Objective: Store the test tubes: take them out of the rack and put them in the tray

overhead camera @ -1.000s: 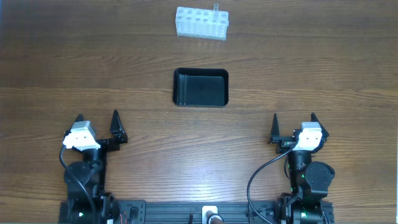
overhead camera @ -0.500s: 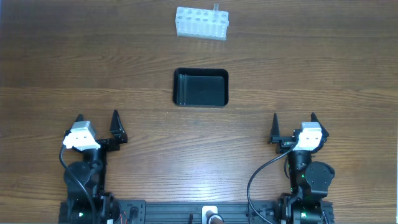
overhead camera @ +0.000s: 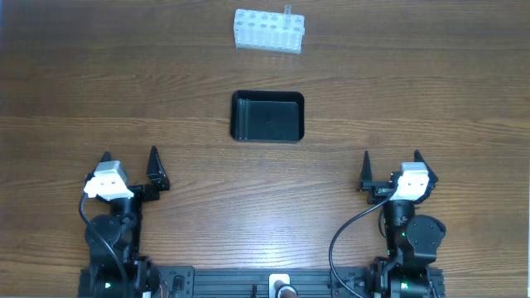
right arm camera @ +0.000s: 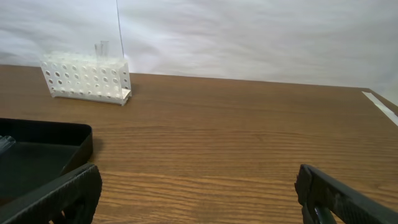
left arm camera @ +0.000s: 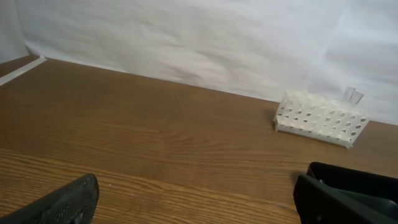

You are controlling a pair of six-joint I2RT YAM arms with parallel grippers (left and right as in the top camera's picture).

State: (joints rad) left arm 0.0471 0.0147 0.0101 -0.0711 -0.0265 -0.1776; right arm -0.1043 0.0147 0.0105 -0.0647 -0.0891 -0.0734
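Wooden bench carries a rack with two tubes, a black tray apart; left jaws and right jaws stand released, empty

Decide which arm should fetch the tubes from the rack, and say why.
Right. The tubes stand at the rack's right end, nearer the right gripper than the left gripper; both are open.

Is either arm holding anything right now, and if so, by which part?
Nothing is held: the left tool and right tool are both open, far from the rack.
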